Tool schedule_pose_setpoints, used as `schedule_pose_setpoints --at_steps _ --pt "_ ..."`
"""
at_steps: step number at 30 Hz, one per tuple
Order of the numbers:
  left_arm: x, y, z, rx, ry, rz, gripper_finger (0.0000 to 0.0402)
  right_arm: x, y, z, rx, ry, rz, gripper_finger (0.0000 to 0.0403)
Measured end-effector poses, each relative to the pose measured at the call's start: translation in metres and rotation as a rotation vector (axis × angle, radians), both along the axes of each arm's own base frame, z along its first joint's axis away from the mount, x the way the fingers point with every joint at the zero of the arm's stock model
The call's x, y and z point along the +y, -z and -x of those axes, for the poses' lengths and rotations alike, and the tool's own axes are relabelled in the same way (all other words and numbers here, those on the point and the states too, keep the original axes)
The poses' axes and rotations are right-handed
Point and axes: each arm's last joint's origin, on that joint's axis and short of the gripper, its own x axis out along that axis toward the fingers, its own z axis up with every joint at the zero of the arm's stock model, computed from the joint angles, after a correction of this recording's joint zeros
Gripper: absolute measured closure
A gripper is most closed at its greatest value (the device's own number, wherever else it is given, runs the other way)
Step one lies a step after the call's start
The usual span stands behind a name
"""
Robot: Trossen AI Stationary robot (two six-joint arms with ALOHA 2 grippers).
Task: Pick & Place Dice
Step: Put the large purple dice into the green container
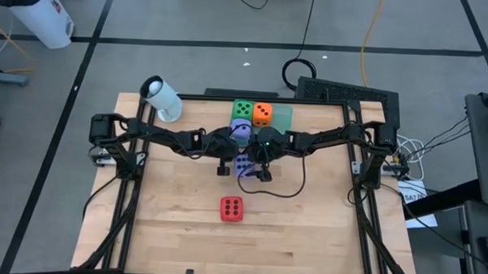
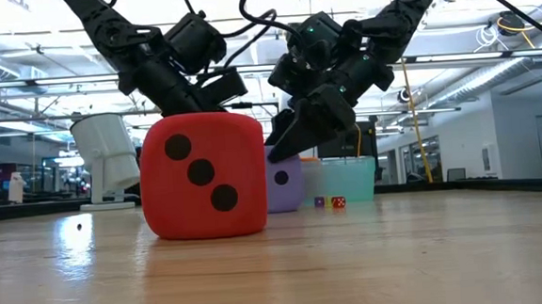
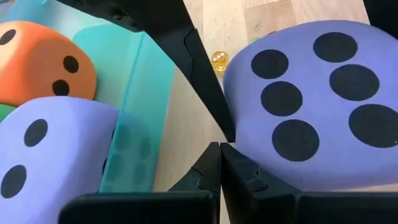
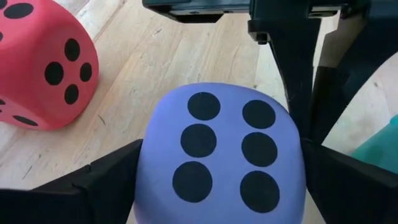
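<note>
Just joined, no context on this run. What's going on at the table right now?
Both arms meet mid-table. The right gripper straddles a purple die, six pips up, a finger on each side; whether it is squeezing yet is unclear. The left gripper is shut and empty right beside that die. Green die, orange die and the second purple die sit at the green tray. The red die waits alone on the table.

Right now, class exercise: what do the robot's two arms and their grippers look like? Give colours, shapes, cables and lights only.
Both arms are dark, almost black, built of slim jointed segments with blocky wrists. The left gripper and right gripper each end in two flat, dark, angular fingers. Black cables loop along both arms. The right arm's wrist has a small green light.
</note>
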Motion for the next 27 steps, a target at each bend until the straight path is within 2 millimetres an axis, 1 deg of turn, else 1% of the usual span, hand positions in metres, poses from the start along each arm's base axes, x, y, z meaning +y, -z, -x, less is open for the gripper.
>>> schedule_pose_setpoints --at_steps 2,5,11,15,18,20,22,24,27 --pt "0.0 -0.001 0.0 -0.004 -0.004 -0.014 0.0394 0.0 0.0 0.0 -0.003 -0.002 -0.001 0.0031" --pt "0.0 -0.009 0.001 -0.032 -0.022 -0.025 0.0394 0.0 -0.004 0.0 -0.02 -0.003 -0.002 0.0043" --pt "-0.005 -0.036 0.009 -0.105 -0.037 -0.015 0.0394 -0.001 -0.007 -0.001 -0.024 -0.005 -0.007 0.0043" --pt "-0.012 -0.048 0.019 -0.133 -0.035 -0.008 0.0394 -0.001 -0.014 -0.006 -0.047 -0.015 0.001 0.0044" --pt "-0.017 -0.056 0.028 -0.16 -0.027 -0.014 0.0394 0.0 -0.027 -0.006 -0.066 -0.015 0.014 0.0044" --pt "-0.019 -0.06 0.036 -0.169 -0.053 -0.023 0.0394 0.0 -0.041 -0.009 -0.118 -0.021 0.03 0.0043" --pt "-0.021 -0.063 0.042 -0.185 -0.076 -0.037 0.0394 0.002 -0.057 -0.004 -0.133 -0.025 0.033 0.0044" --pt "-0.023 -0.063 0.052 -0.174 -0.092 -0.05 0.0394 0.002 -0.075 -0.005 -0.193 -0.03 0.045 0.0044" --pt "-0.025 -0.065 0.06 -0.205 -0.104 -0.052 0.0394 0.005 -0.098 0.008 -0.223 -0.029 0.053 0.0044"
